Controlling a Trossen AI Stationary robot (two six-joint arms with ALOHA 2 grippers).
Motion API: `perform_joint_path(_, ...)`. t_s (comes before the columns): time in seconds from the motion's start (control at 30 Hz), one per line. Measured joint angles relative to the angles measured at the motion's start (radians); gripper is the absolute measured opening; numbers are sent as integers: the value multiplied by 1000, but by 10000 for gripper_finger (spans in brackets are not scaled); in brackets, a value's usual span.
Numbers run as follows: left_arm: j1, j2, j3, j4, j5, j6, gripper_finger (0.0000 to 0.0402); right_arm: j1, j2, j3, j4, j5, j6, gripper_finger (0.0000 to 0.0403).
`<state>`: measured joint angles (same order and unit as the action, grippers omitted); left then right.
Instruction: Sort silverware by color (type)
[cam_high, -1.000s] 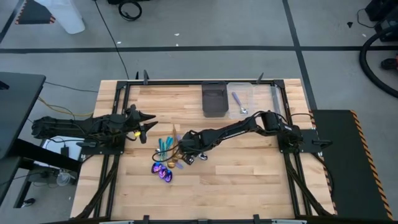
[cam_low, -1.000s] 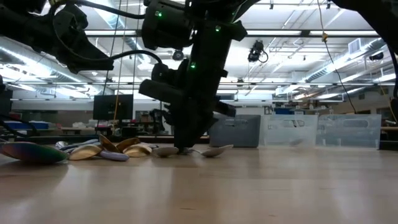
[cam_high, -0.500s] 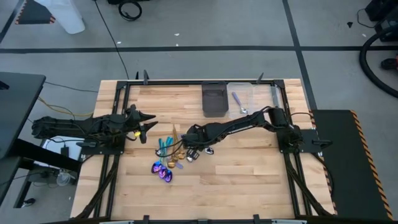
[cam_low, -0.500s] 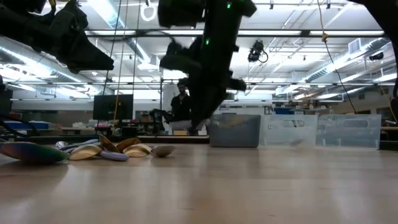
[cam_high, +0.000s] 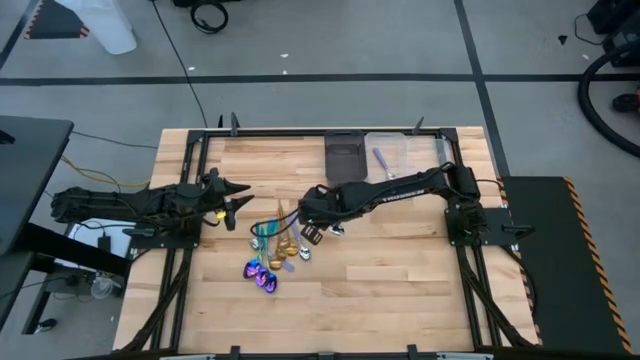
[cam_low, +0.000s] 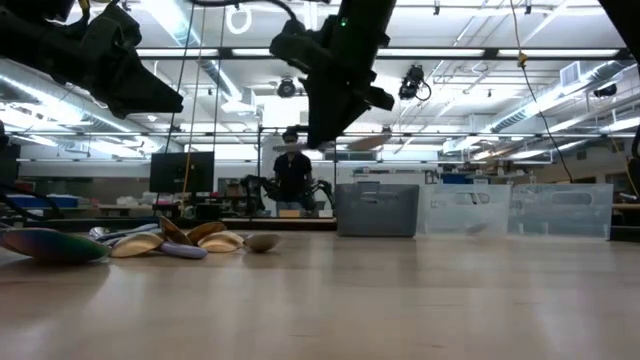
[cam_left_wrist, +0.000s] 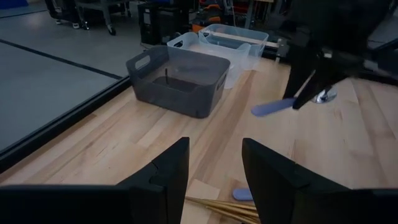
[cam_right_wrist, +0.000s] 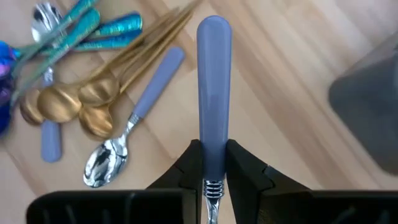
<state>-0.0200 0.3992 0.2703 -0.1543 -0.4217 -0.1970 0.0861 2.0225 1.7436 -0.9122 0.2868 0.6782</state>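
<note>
Silverware is being sorted here, and the right tool is clamping its fingers on the neck of a silver spoon with a lavender-blue handle, carrying it in the air above the wooden counter, near the middle and just beside the pile. Below it, the remaining pieces are lying together on the counter: gold spoons, teal-blue utensils, another lavender-handled silver spoon and iridescent purple spoons. Farther back, a dark rectangular bin is standing beside a clear bin that is holding one lavender-handled spoon. The left tool is hovering with its fingers parted and nothing in them, at the counter's left side, well apart from the pile.
</note>
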Motion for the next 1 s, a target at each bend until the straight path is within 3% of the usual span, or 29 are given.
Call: perform_joint_path(1.0,0,0,0,0,0,0,156,-18,-13,7,3,-60,-32,57)
